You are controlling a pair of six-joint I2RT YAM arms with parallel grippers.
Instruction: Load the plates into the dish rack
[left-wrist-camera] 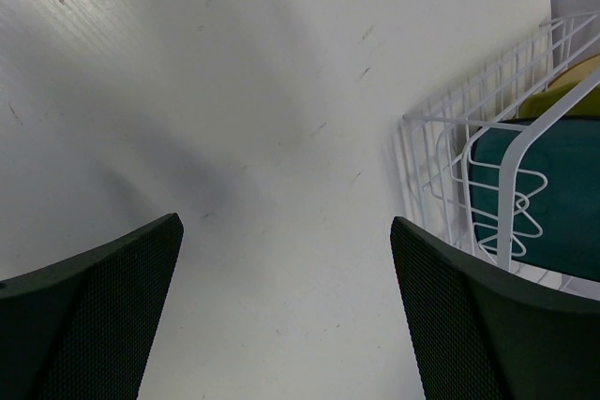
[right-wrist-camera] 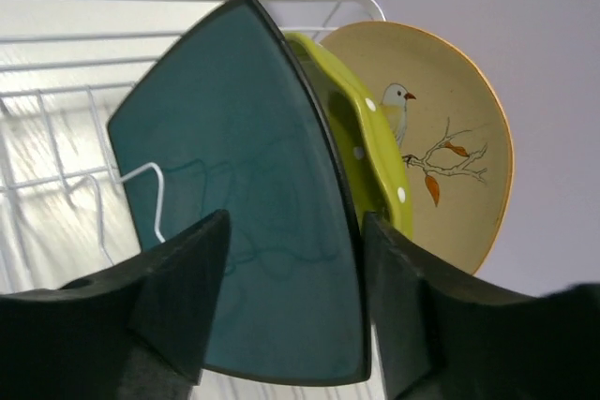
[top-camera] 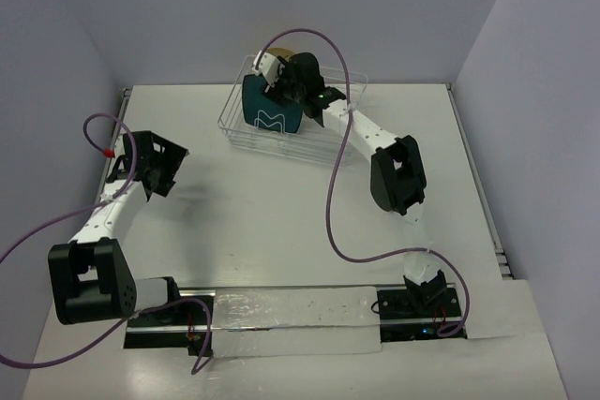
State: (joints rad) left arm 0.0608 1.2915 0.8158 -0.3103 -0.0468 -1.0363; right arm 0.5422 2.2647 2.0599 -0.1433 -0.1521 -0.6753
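- The silvery wire dish rack [top-camera: 323, 142] sits at the far middle of the white table [top-camera: 244, 231].
- All three plates stand on edge inside the rack, packed close together.
- The dark teal rounded-square plate [right-wrist-camera: 253, 166] is in front, with a divider tine [right-wrist-camera: 155, 196] crossing its face.
- The round lime-green plate with white dots [right-wrist-camera: 361, 138] is next, just behind the teal one.
- The round beige plate painted with a bird on a branch [right-wrist-camera: 450, 128] is at the back.
- The right gripper [right-wrist-camera: 295, 222] straddles the teal plate's upper edge with one finger on each side. Its jaws are spread wider than the plate is thick, so they are not clamping it.
- The left gripper [left-wrist-camera: 286, 227] hovers over bare table left of the rack, jaws wide apart and holding nothing.
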